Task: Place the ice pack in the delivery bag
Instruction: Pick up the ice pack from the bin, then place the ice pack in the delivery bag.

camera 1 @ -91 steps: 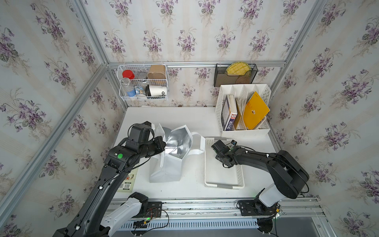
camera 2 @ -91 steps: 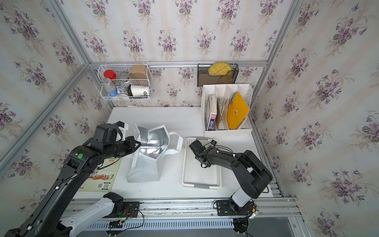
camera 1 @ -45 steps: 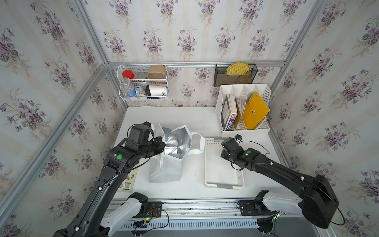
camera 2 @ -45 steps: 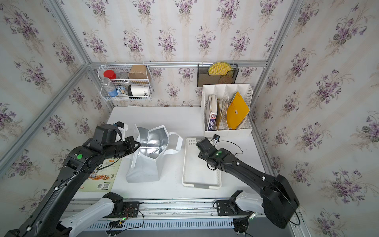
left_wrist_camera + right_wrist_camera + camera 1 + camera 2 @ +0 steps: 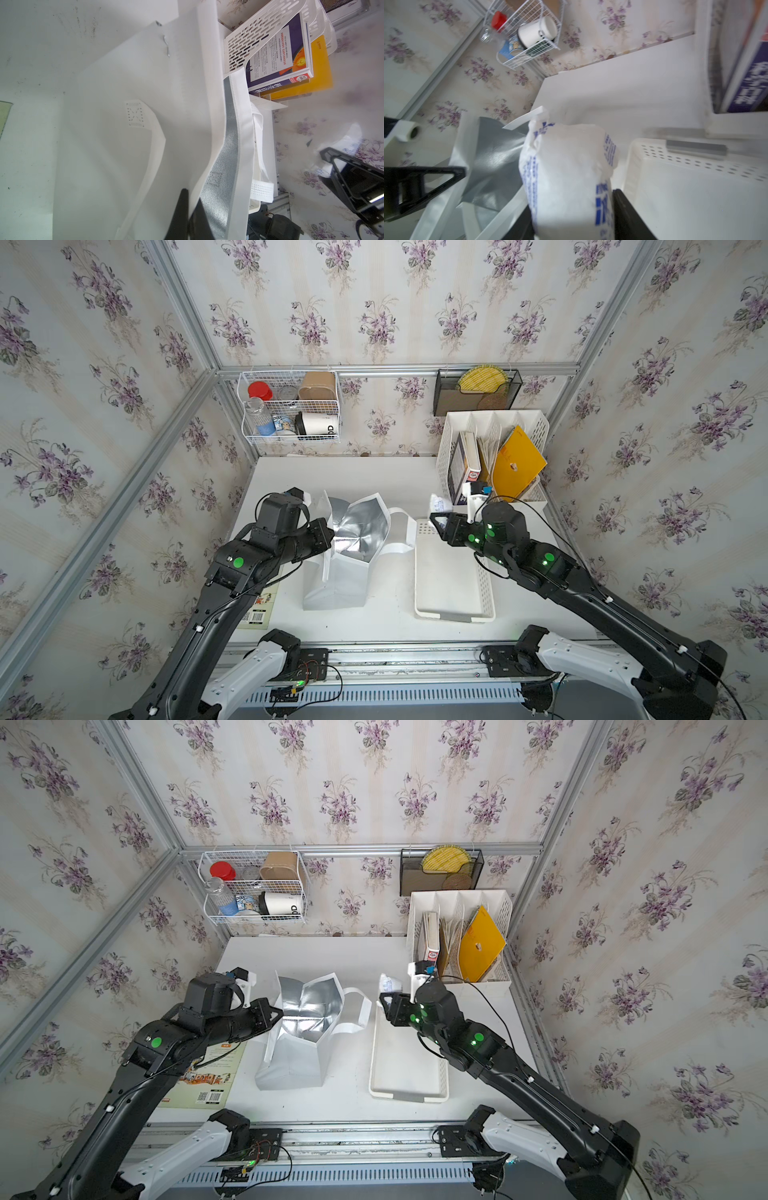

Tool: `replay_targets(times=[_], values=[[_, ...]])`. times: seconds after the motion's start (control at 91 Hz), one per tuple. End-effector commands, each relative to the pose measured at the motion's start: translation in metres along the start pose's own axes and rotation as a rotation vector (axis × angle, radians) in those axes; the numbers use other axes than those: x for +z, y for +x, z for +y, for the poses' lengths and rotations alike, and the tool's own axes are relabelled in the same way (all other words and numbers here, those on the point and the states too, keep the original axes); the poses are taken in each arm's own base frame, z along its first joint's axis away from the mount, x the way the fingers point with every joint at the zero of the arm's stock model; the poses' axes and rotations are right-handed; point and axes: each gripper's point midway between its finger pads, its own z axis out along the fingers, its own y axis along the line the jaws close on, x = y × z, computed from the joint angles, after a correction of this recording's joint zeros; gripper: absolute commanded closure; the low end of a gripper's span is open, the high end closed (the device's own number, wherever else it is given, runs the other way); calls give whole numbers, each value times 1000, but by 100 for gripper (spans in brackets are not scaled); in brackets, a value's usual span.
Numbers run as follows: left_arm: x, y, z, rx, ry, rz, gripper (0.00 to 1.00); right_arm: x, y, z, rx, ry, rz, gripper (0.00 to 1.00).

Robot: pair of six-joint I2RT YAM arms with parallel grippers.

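L arm: comes up from the front rail, elbow bent, forearm turned about level toward the delivery bag. Left fingers are pressed together on the bag's left rim, pinching the wall betw. them, one on the white outside, one on the silver lining side. A booklet lies flat left of the bag, partly under that arm.

The bag stands upright on the surface w/ its mouth open and foil lining showing. One strap handle flops over its right side.

R arm: stretched long and raised from the front rail, right of the bag, wrist aimed toward the bag. Right fingers are part spread, clamping the ice pack from both sides. The pack sticks out past the tips, blue print visible. In both top views the ice pack is up off the surface, just right of the bag, past the flopped handle, outside the mouth, not in the bag.

The white tray lies right of the bag, under the R wrist. The file rack stands right of and behind the bag.
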Motion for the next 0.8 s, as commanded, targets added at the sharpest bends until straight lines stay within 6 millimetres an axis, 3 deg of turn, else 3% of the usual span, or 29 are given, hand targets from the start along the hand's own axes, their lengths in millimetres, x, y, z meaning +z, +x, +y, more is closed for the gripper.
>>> replay_targets(times=[0.0, 0.077, 0.165, 0.319, 0.517, 0.649, 0.792], values=[[-2, 1, 2, -8, -8, -3, 100, 8, -7, 62, -147, -130, -18, 73], [-3, 2, 4, -7, -14, -4, 100, 22, -1, 92, -237, -135, 13, 72], [-5, 2, 5, -6, -20, -8, 100, 46, 11, 104, -286, -96, 82, 72], [-6, 2, 6, -2, -23, -14, 100, 78, 37, 102, -318, -19, 185, 72], [-3, 4, 7, -4, -25, -1, 100, 94, 56, 95, -308, 4, 240, 71], [-5, 4, 6, -4, -23, -4, 100, 101, 57, 97, -308, 6, 241, 71], [-4, 4, 7, -6, -25, -5, 100, 103, 45, 107, -307, -10, 207, 69]])
